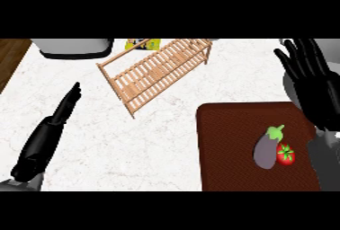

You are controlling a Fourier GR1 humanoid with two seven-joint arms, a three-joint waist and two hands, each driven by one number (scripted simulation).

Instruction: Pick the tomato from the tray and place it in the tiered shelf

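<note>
A small red tomato [286,154] with a green top lies on the dark brown tray [225,148] at the lower right, touching a purple eggplant [267,149] on its left. The wooden tiered shelf [156,67] stands at the back centre, slanting across the counter. My right hand [309,67] is open, fingers straight and pointing away, above the tray's far right corner and well behind the tomato. My left hand [50,130] is open at the left, edge-on over the counter, far from both the tray and the shelf.
A grey appliance [73,47] sits at the back left. A yellow packet [143,44] shows behind the shelf. The white marble counter [133,148] spreads between my left hand and the tray; a wooden floor shows beyond it at the far left.
</note>
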